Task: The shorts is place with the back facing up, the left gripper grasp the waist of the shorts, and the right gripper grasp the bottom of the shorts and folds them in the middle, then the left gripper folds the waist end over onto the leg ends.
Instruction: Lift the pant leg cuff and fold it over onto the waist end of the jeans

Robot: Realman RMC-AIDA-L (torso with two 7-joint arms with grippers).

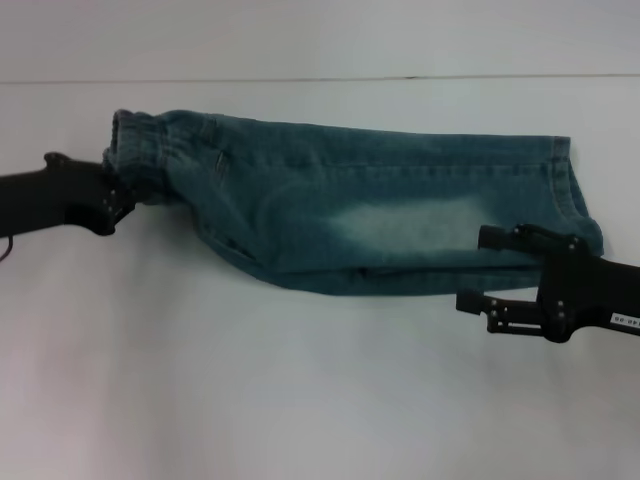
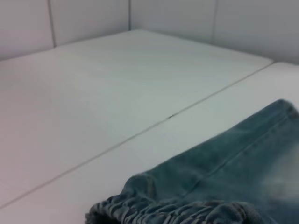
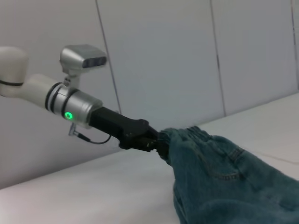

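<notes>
The shorts [image 1: 350, 200] lie folded lengthwise on the white table, a long blue-green denim strip with a pale washed patch. At the left end my left gripper [image 1: 125, 195] is shut on the gathered waist [image 1: 135, 150], which is raised slightly. The right wrist view shows that same left gripper [image 3: 159, 140] clamped on the waist [image 3: 187, 135]. The left wrist view shows the ruffled waist [image 2: 154, 212] and denim [image 2: 224, 172] below the white table and wall panels. My right gripper [image 1: 475, 268] stands open at the lower right by the bottom of the shorts [image 1: 565, 180], one finger over the denim edge, the other over bare table.
The white table [image 1: 250, 400] runs out in front of the shorts. A seam line [image 1: 320, 79] crosses the table behind them, with pale wall panels [image 3: 163, 56] beyond.
</notes>
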